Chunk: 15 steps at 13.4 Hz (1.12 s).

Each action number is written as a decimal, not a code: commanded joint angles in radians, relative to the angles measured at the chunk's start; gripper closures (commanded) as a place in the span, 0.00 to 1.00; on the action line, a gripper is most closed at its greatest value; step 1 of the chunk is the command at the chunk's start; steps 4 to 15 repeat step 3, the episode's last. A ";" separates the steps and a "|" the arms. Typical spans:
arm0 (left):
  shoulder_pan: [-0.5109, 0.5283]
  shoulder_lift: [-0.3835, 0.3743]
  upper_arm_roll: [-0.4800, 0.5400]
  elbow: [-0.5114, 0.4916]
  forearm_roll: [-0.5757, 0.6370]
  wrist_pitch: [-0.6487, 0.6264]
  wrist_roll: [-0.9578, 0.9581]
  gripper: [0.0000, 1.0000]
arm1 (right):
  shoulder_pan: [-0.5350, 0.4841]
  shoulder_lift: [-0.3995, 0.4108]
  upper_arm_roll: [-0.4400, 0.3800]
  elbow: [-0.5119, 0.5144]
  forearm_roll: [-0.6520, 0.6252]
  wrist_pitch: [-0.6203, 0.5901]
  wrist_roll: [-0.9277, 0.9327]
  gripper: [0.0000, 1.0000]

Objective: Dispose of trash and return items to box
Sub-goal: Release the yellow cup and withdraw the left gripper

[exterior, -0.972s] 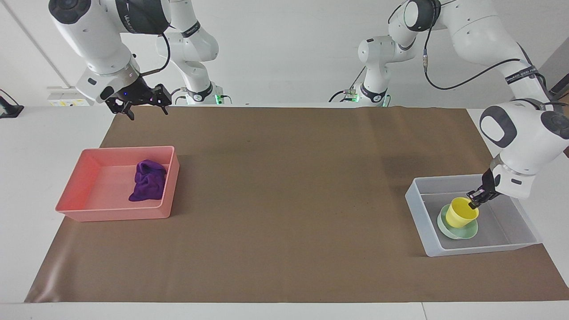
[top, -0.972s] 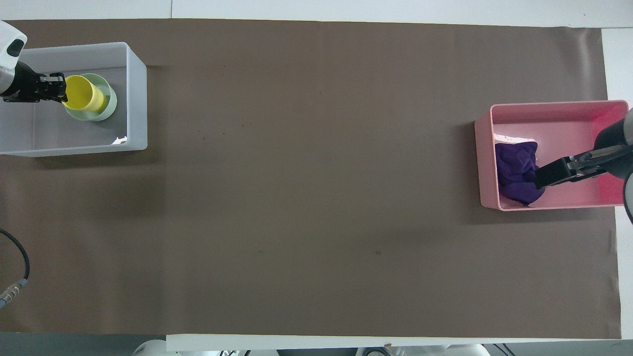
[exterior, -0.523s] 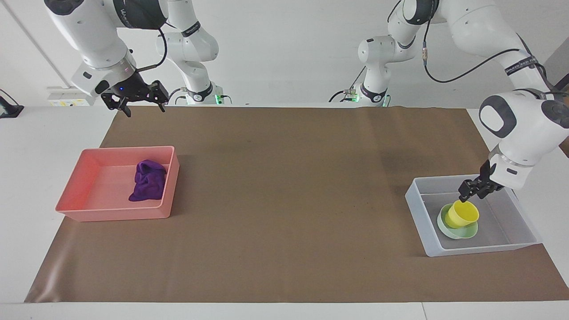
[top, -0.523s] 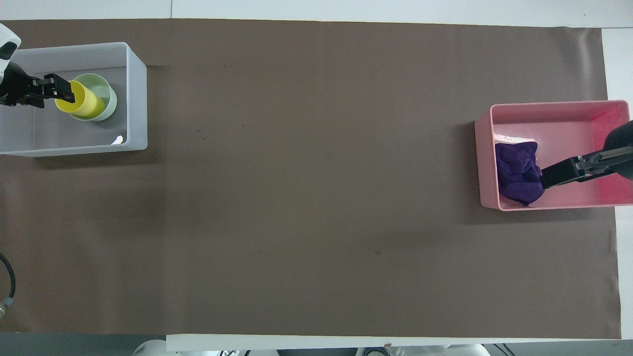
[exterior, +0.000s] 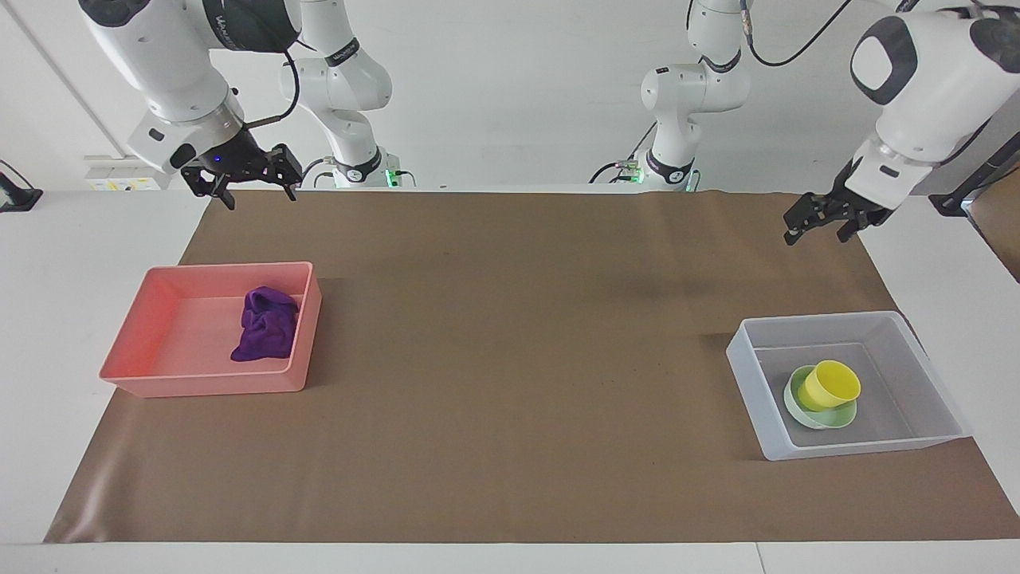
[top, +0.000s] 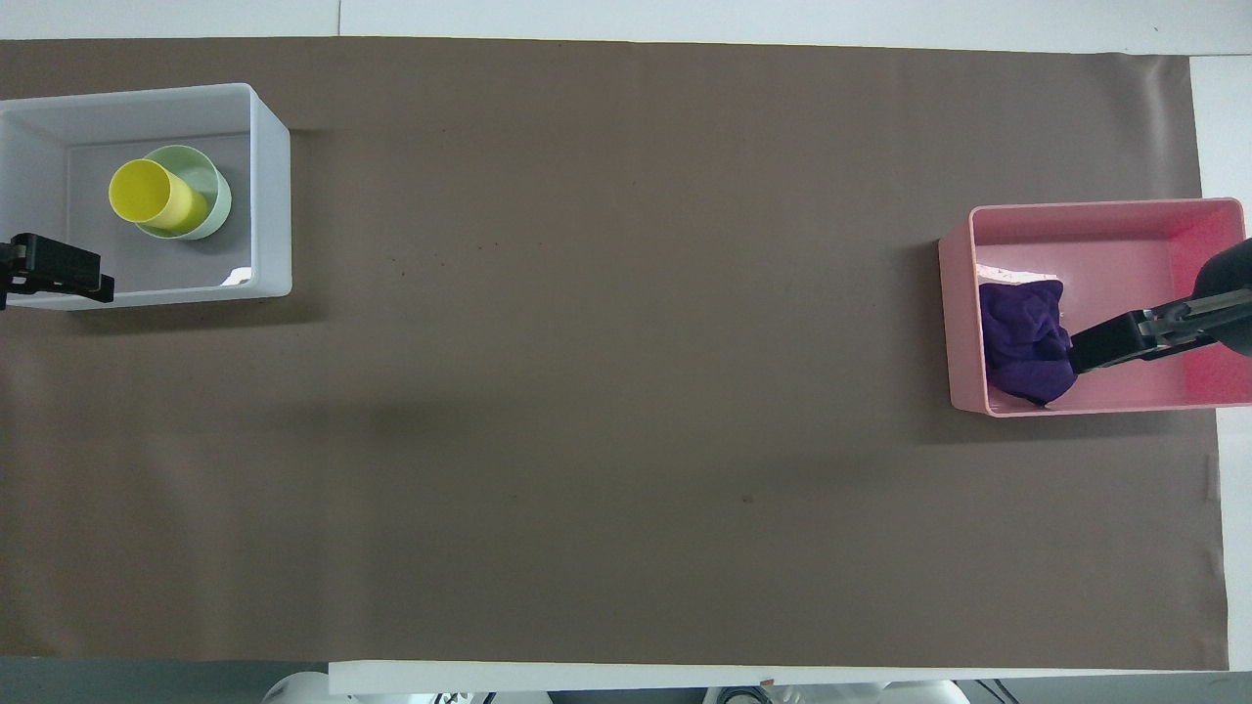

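A purple rag (exterior: 265,325) lies in a pink tray (exterior: 159,381). Above the tray the right gripper (exterior: 239,185) hangs, fingers wide and empty. A yellow cup (exterior: 829,384) sits tilted in a mint-green bowl (exterior: 829,416) inside the grey box (exterior: 749,375). Above the box, the left gripper (exterior: 821,219) has its fingers spread, empty.

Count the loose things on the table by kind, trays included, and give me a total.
Trays: 2, pink tray and grey-white tray
Cups: 1, yellow cup
Bowls: 1, mint-green bowl
Rags: 1, purple rag
Total: 5
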 commanded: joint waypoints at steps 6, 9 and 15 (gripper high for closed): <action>-0.010 0.087 -0.005 0.183 0.055 -0.139 0.033 0.00 | -0.014 -0.005 0.006 -0.010 0.009 -0.010 -0.007 0.00; -0.010 0.087 -0.005 0.183 0.055 -0.139 0.033 0.00 | -0.014 -0.005 0.006 -0.010 0.009 -0.010 -0.007 0.00; -0.010 0.087 -0.005 0.183 0.055 -0.139 0.033 0.00 | -0.014 -0.005 0.006 -0.010 0.009 -0.010 -0.007 0.00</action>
